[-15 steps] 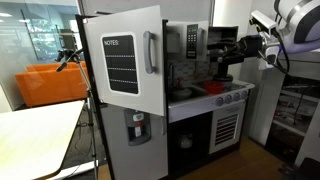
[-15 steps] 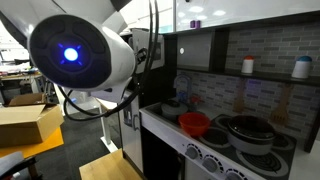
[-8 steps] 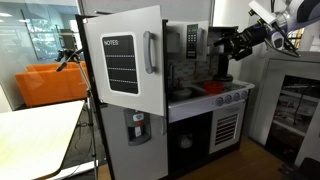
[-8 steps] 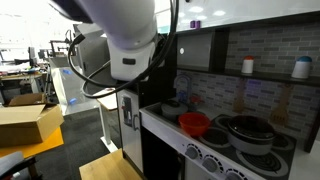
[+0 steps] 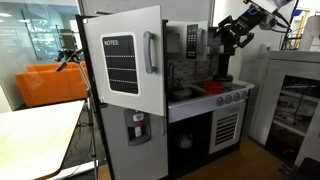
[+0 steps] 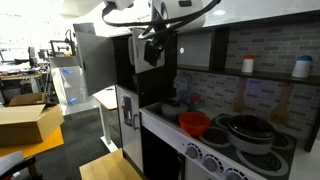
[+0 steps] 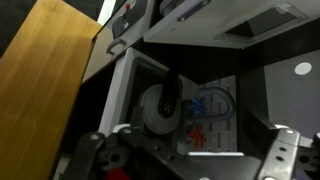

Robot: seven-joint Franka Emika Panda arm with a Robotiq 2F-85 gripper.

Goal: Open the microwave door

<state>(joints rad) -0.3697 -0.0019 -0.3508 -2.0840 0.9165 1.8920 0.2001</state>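
Note:
The microwave [image 5: 185,41] sits in the upper part of the play kitchen, with a silver-grey front and a small button panel. The microwave door [image 5: 176,42] with its dark window stands open. My gripper [image 5: 229,35] hangs at the same height, to the right of the microwave and apart from it. It also shows in an exterior view [image 6: 155,50] below the upper cabinet. In the wrist view my gripper [image 7: 190,152] is open and empty, its fingers wide apart. It looks down on the sink and faucet. The microwave is at the upper right of the wrist view.
A large white door [image 5: 122,62] with a "NOTES" board and grey handle stands open left of the microwave. A rectangular sink [image 7: 158,108] and faucet [image 7: 208,98] lie below the gripper. A red bowl [image 6: 194,123] and a pot [image 6: 243,132] sit on the cooktop. An oven [image 5: 226,128] is below.
The arm has swung sideways and the gripper has risen a little, still near microwave height. The microwave door has not moved.

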